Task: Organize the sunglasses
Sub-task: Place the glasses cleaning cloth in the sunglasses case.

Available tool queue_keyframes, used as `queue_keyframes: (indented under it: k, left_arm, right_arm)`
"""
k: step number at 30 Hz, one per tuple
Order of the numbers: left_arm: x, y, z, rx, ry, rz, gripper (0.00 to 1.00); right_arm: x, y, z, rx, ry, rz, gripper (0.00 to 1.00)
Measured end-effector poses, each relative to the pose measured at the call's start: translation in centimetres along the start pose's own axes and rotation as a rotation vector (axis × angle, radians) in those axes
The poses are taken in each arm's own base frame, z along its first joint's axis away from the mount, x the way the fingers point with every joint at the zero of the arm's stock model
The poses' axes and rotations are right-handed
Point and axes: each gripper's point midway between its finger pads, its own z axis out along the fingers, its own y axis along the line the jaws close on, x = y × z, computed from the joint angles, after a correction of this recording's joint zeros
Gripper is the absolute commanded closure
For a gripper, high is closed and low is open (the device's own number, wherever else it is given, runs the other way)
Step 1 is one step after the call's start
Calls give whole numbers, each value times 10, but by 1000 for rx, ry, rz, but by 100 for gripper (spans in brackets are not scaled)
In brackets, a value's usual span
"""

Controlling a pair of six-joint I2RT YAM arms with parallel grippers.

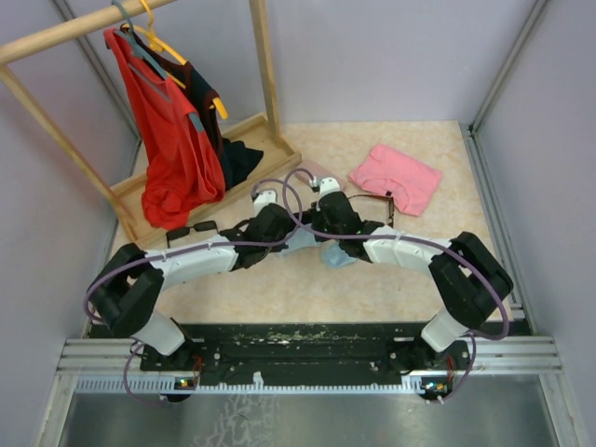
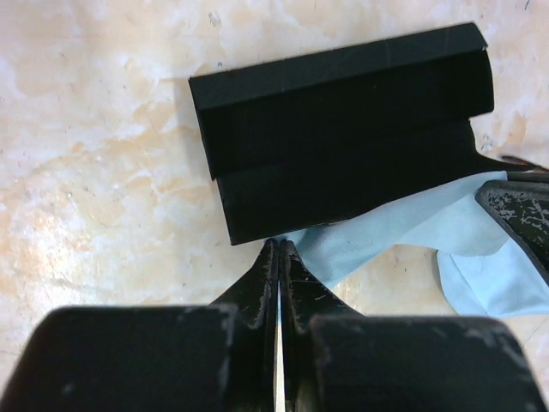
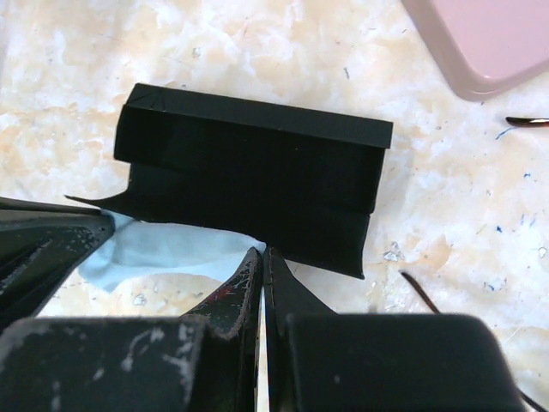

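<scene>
The black sunglasses (image 1: pixel 191 230) lie on the table left of the arms. The thin reddish-brown pair (image 1: pixel 375 201) lies by the pink cloth; a bit of its frame shows in the right wrist view (image 3: pixel 525 122). Both grippers meet mid-table over a light blue cloth (image 2: pixel 403 225) that lies partly under a black oblong case (image 2: pixel 343 129). My left gripper (image 2: pixel 280 246) is shut on the cloth's near edge, right below the case. My right gripper (image 3: pixel 262 254) is shut on the cloth's (image 3: pixel 163 249) other end, against the case (image 3: pixel 249 184).
A pink oblong case (image 3: pixel 489 43) lies just beyond the black one. A crumpled pink cloth (image 1: pixel 396 177) lies at the back right. A wooden rack (image 1: pixel 265 70) with a red garment (image 1: pixel 172 149) on hangers stands at the back left. Walls close in both sides.
</scene>
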Motion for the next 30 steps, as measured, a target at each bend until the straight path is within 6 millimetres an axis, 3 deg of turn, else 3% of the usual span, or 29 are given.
queue_keyframes:
  k: [8,16,25,30]
  left_arm:
    - [-16,0,6,-7,-22,-1,99]
    - [-10,-1,2,16,-3,0,99]
    - [-31,-7,-24,82,-50,-36,99]
    - [-40,-10,-27,88,-74,-32,99]
  right_arm:
    - [7,-7,5,3,44,-6,100]
    - [15,1,0,-46,82,-5,100]
    - [-4,8,-18,-77,52,1,100]
    - [-24,12,-21,-78,23,0,100]
